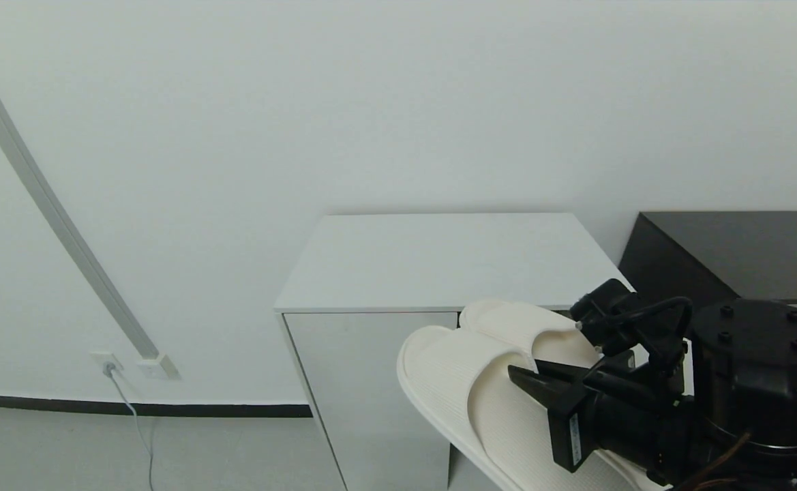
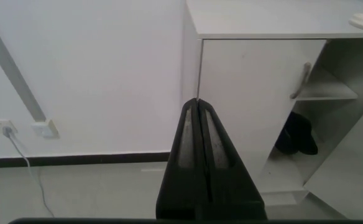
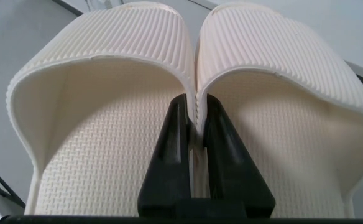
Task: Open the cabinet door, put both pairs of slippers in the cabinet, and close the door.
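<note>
Since right gripper [image 3: 197, 104] clamps both cream slippers [image 3: 132, 68] by inner rims only, I fear slippage (left gripper [image 2: 198, 103] closed, empty). Cabinet shelf [image 2: 328, 93] may snag them.

At lower centre of the head view a white cabinet [image 1: 439, 259] stands on the grey floor [image 1: 64, 450], and inside it, in the left wrist view, a dark item [image 2: 296, 135] sits beneath a shelf [image 2: 324, 93].

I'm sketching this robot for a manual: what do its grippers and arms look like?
The left gripper is matte black, with two long wedge-shaped fingers and greyish inner faces. The right gripper matches; behind it are a looped black cable, a small white label and a round black housing with bolt heads.
</note>
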### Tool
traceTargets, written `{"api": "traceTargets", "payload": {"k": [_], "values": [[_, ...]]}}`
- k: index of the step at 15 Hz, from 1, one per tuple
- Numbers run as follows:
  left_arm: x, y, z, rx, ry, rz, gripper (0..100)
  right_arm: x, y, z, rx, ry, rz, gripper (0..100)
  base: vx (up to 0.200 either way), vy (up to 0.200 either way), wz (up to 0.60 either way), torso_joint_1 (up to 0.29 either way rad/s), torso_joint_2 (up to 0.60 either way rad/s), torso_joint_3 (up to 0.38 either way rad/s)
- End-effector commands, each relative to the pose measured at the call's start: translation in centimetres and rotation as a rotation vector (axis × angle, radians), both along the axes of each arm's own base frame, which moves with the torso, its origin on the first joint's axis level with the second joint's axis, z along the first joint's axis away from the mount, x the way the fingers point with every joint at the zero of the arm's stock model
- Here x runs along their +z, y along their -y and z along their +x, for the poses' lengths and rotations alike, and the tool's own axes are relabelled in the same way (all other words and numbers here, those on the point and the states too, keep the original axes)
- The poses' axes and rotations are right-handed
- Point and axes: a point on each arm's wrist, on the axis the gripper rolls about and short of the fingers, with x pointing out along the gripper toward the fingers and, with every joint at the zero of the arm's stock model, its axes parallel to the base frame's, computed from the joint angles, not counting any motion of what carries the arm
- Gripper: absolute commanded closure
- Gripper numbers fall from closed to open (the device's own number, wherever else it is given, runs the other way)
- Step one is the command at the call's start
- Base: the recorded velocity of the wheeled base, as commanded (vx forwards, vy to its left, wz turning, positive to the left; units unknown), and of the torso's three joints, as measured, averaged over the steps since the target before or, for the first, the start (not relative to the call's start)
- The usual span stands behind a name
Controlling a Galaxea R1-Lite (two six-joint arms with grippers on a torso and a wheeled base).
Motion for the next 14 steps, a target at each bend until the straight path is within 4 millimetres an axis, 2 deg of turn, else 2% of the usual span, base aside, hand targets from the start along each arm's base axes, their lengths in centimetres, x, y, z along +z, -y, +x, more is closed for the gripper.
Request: {"api": "traceTargets", "payload": {"k": [1, 4, 14], "values": [[-0.01, 0.00, 0.00, 0.000, -0.001, 0.000, 100, -0.24, 0.04, -0.02, 0.000, -0.005, -0.008, 100, 0.000, -0.200, 0.00, -0.002, 0.00, 0.007], [0.00, 0.00, 0.00, 0.003, 0.001, -0.003, 100, -0.68, 0.07, -0.05, 0.000, -0.014, -0.026, 100, 0.000, -0.200, 0.00, 0.004, 0.00, 0.002], [0.00, -0.02, 0.00, 0.007, 0.001, -0.003, 100, -0.79, 0.17, -0.12, 0.003, -0.008, -0.030, 100, 0.000, 0.000, 0.00, 0.000, 0.00, 0.000]]}}
